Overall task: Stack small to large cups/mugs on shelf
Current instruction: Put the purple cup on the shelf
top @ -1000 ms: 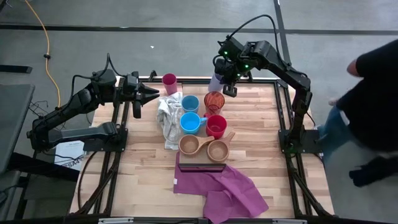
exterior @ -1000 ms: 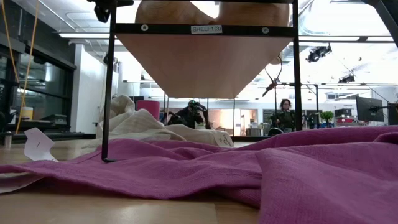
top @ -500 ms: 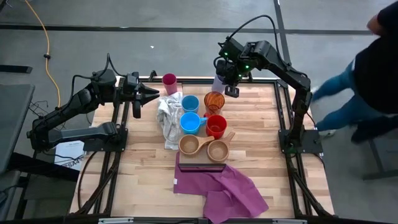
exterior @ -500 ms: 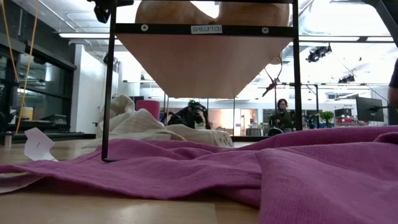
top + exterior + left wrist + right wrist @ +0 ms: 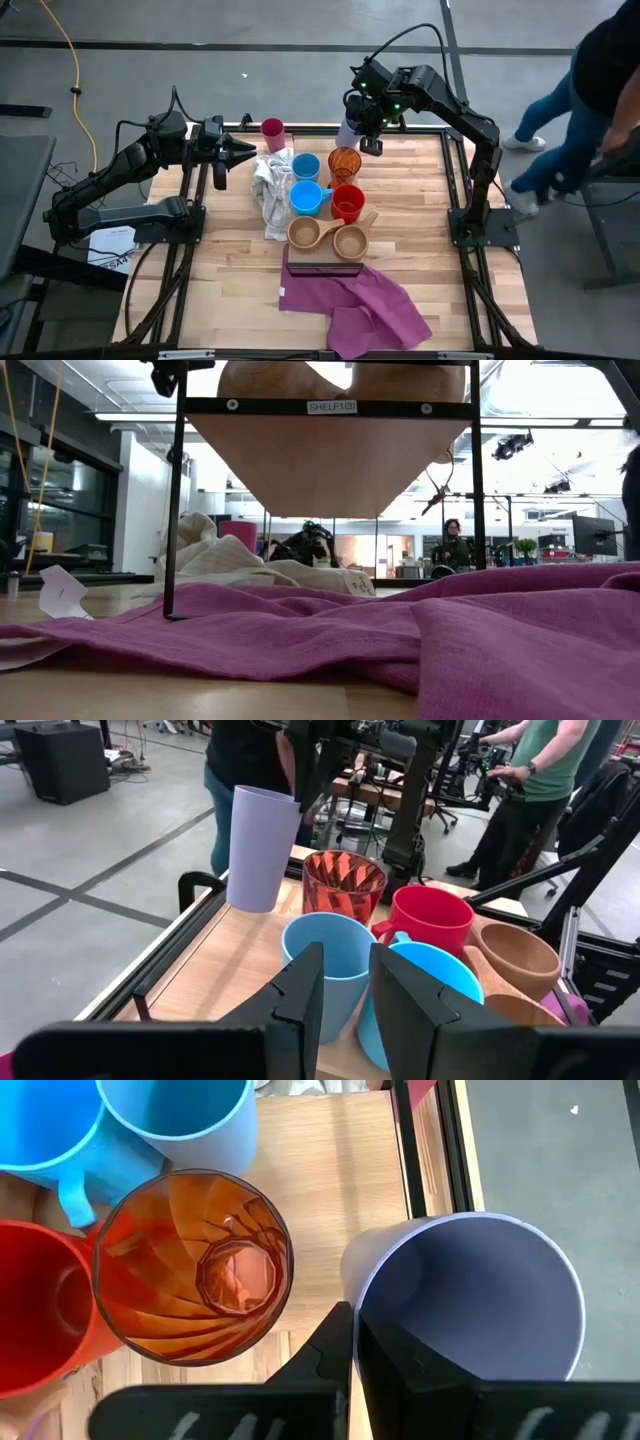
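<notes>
Step in hand: the right gripper [image 5: 352,1342], jaws clamped on the rim of the tall lavender plastic tumbler [image 5: 349,131], holds it lifted over the desk's [image 5: 230,280] far edge, just beside the ribbed orange-red translucent tumbler [image 5: 344,162]. The lavender tumbler is smooth, tapered and upright.

Next move, as judged: carry it to the long light-wood shelf [image 5: 330,455] and seat it by size among the cups.

The left gripper [image 5: 345,982] waits at the desk's left far corner, jaws apart, empty.
</notes>
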Action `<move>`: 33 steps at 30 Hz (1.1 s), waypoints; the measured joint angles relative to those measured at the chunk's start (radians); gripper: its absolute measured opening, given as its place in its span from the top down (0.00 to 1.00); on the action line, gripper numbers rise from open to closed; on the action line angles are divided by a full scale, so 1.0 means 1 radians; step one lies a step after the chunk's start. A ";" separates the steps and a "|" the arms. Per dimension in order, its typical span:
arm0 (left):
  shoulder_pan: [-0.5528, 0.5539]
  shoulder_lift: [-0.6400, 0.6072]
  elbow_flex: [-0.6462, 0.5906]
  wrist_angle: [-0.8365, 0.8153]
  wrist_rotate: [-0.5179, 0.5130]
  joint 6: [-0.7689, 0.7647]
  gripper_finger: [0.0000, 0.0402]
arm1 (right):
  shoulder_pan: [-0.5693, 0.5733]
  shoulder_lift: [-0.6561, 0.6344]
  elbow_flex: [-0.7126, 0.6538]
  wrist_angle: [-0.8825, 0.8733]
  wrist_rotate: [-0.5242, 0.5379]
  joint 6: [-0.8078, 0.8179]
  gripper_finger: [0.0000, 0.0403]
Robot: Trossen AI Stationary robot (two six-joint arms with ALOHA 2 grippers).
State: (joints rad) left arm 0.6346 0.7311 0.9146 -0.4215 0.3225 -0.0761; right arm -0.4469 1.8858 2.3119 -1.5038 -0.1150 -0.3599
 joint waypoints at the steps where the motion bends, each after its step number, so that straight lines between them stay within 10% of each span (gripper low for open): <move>1: 0.000 0.000 0.000 0.000 0.000 0.000 0.82 | 0.000 0.000 0.000 0.001 -0.002 0.000 1.00; 33: 0.000 0.000 0.000 0.001 0.011 -0.006 0.82 | -0.023 0.011 0.001 -0.020 -0.012 -0.005 1.00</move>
State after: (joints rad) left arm 0.6342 0.7311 0.9146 -0.4210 0.3336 -0.0826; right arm -0.4702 1.8965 2.3127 -1.5234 -0.1265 -0.3654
